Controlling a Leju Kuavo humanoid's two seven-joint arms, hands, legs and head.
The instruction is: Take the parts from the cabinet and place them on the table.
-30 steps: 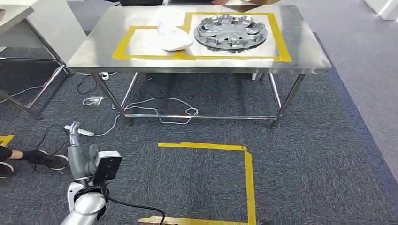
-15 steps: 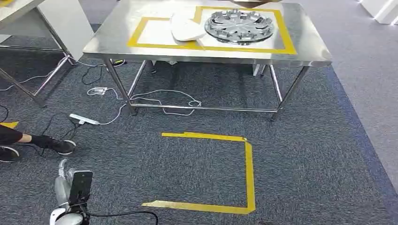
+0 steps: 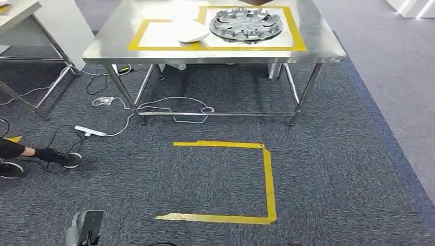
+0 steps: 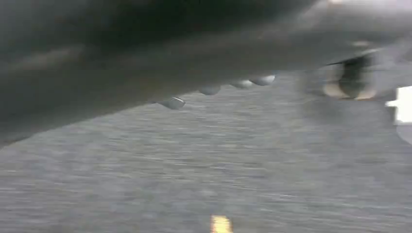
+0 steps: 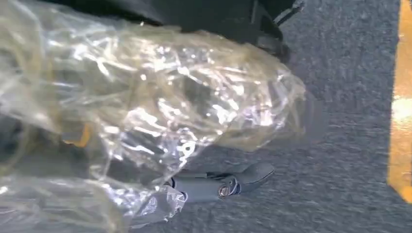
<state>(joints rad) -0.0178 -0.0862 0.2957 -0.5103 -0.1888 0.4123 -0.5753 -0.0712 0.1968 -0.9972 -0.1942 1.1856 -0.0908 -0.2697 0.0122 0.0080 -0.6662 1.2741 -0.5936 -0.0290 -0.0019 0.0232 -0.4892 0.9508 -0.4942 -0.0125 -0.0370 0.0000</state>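
Observation:
A silver wheel cover (image 3: pixel 246 24) and a white curved part (image 3: pixel 191 34) lie inside the yellow tape frame on the steel table (image 3: pixel 102 51) ahead of me. My left hand (image 3: pixel 84 230) hangs low at the picture's bottom edge, far from the table. In the blurred left wrist view its fingertips (image 4: pixel 172 103) stretch out over the carpet with nothing in them. In the right wrist view my right hand (image 5: pixel 218 185) has crumpled clear plastic at it, which hides most of its fingers. Whether the plastic is wrapped around the hand or is a bag it holds, and what it contains, is not clear.
A yellow tape outline (image 3: pixel 267 179) marks the grey carpet in front of the table. Cables and a power strip (image 3: pixel 90 131) lie on the floor at the left. A person's black shoe (image 3: pixel 64 160) rests near them. Another table (image 3: pixel 20 15) stands at the far left.
The whole picture has shifted, so the camera has moved. My left arm has dropped from mid-picture to the bottom edge.

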